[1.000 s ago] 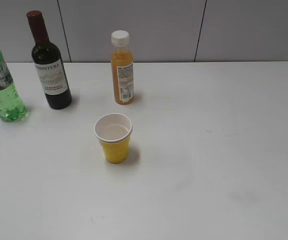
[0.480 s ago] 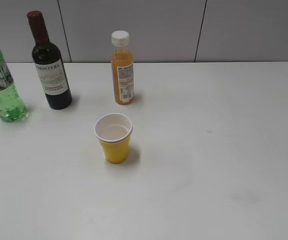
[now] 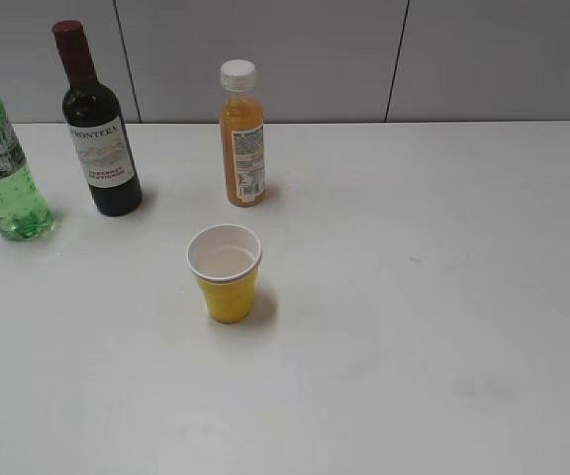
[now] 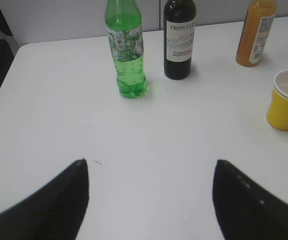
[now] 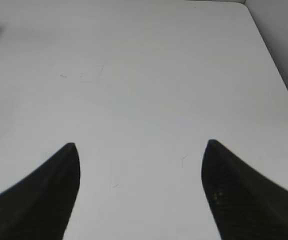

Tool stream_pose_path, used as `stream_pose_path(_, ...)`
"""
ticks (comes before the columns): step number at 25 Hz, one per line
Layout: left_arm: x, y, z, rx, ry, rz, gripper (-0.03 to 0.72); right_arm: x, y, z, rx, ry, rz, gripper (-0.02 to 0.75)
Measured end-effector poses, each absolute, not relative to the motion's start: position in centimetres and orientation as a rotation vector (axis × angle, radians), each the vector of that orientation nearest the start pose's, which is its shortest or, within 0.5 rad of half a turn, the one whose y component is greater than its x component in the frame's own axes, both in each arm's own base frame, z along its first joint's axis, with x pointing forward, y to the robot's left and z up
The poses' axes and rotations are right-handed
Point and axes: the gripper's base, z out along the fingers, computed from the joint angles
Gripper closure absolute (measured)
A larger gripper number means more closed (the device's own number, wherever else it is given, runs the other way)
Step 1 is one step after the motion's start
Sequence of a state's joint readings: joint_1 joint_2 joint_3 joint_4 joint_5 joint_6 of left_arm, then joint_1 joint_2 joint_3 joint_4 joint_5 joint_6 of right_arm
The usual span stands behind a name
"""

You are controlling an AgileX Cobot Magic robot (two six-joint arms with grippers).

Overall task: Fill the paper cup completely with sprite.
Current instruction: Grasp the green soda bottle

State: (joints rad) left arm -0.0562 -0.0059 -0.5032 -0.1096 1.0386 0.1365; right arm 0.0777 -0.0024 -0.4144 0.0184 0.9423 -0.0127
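The yellow paper cup point(image 3: 225, 273) stands upright in the middle of the white table; it also shows at the right edge of the left wrist view point(image 4: 285, 100). The green sprite bottle point(image 3: 3, 168) stands at the far left, uncapped top cut off by the frame; it also shows in the left wrist view point(image 4: 126, 50). My left gripper point(image 4: 150, 165) is open and empty, well in front of the bottle. My right gripper point(image 5: 140, 146) is open and empty over bare table. Neither gripper shows in the exterior view.
A dark wine bottle point(image 3: 99, 129) stands right of the sprite, and an orange juice bottle point(image 3: 242, 139) with a white cap stands behind the cup. A grey wall runs along the table's far edge. The table's right edge point(image 5: 276, 65) shows in the right wrist view.
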Motion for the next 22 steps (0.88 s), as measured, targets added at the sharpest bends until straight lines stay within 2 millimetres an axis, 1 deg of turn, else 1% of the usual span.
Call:
stream_pose_path(5,-0.6,-0.8,28.4,0.194,1.975,-0.076,0.100,0.9,0.2,26.3,-0.089,2.008,0.063,0.153)
stream_pose_path(9,-0.4,-0.6,29.9,0.172,1.824,-0.047,0.100,0.9,0.2,26.3,-0.089,2.008,0.063,0.153)
stream_pose_path(11,0.1,-0.5,30.5,0.165,1.778,-0.032,0.100,0.9,0.2,26.3,-0.089,2.008,0.063,0.153)
stream_pose_path(14,1.6,-0.5,30.9,0.159,1.771,-0.019,0.100,0.9,0.2,26.3,-0.089,2.008,0.063,0.153)
stream_pose_path(16,3.0,-0.5,30.6,0.152,1.758,-0.015,0.100,0.9,0.2,26.3,-0.089,2.008,0.063,0.153)
stream_pose_path(22,6.6,-0.5,29.8,0.117,1.609,0.000,0.100,0.9,0.2,26.3,-0.088,2.008,0.064,0.153)
